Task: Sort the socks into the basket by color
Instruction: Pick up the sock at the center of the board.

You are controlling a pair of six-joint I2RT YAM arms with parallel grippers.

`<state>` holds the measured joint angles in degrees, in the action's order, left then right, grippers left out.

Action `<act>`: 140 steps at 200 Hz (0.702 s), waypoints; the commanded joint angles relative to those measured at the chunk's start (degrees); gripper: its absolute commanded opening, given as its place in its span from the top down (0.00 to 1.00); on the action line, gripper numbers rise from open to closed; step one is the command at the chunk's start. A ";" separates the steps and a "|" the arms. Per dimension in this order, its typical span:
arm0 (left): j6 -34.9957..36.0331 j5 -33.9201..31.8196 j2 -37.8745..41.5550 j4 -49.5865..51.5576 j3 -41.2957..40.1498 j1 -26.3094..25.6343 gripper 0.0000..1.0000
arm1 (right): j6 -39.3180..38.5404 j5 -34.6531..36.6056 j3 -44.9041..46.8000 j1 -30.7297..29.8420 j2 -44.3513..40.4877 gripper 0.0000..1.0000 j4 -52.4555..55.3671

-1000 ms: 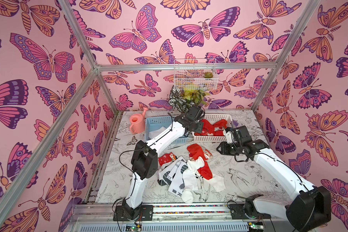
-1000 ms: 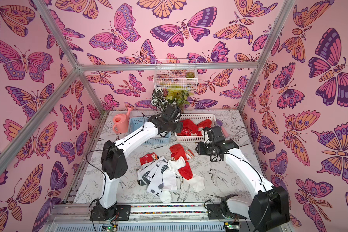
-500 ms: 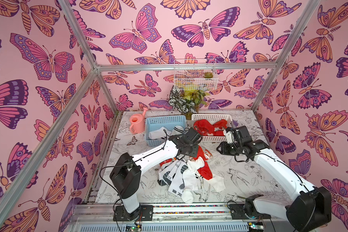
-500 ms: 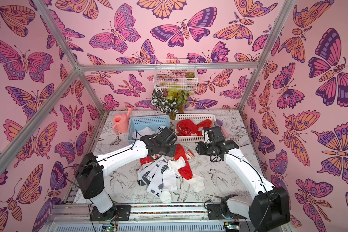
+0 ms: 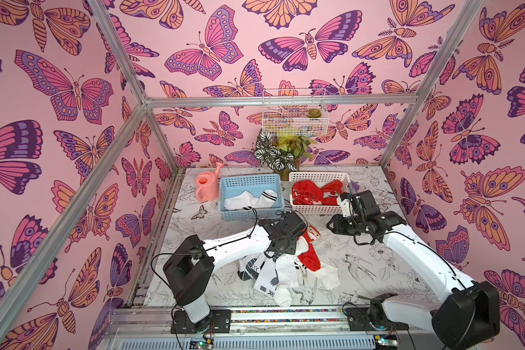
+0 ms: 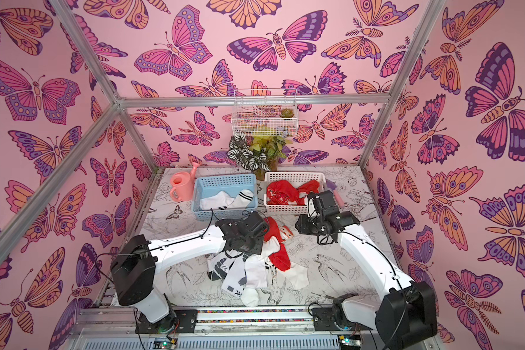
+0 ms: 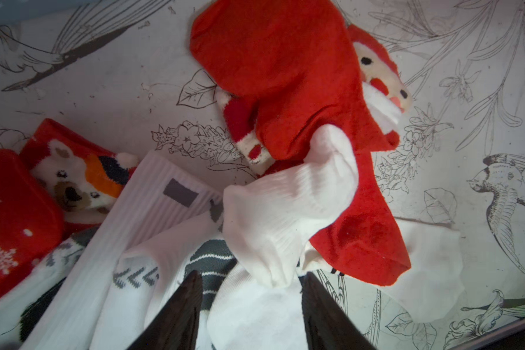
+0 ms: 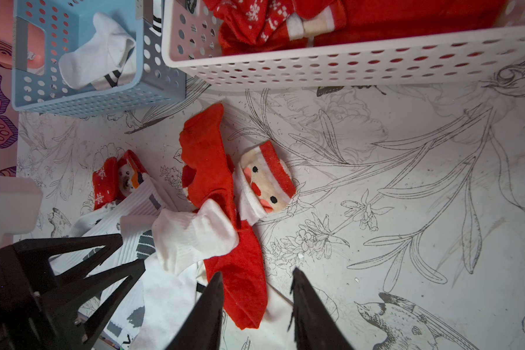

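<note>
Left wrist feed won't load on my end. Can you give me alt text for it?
The left gripper, jaws open, hangs over a heap of white socks on the table. A crumpled white sock lies across a plain red sock, with a Santa-face sock beside it and a bear-face sock nearby.

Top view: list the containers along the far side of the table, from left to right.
pink watering can → blue basket holding white socks → white basket holding red socks
</note>
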<state>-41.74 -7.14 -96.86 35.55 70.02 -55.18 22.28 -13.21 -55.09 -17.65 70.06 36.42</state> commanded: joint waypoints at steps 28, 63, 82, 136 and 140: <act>-2.80 -0.35 -0.57 -1.10 -1.16 -0.67 0.48 | -0.01 -0.58 0.16 -0.15 -0.80 0.61 0.12; -4.11 -0.16 -1.07 -1.19 -2.29 -0.89 0.49 | 0.04 -0.52 0.25 -0.19 -0.78 0.61 0.05; -4.53 0.10 -1.60 -1.22 -2.74 -0.90 0.49 | 0.12 -0.76 0.33 -0.19 -0.63 0.61 -0.15; -4.84 0.71 -3.46 -2.06 -2.87 -0.85 0.51 | 0.07 -0.85 0.34 -0.19 -0.63 0.61 -0.07; -4.85 0.76 -3.55 -2.13 -2.87 -0.87 0.52 | 0.13 -0.81 0.33 -0.16 -0.74 0.61 0.00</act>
<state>-45.74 -6.85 -98.91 34.11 67.94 -55.86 22.31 -13.43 -55.00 -17.65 70.06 36.34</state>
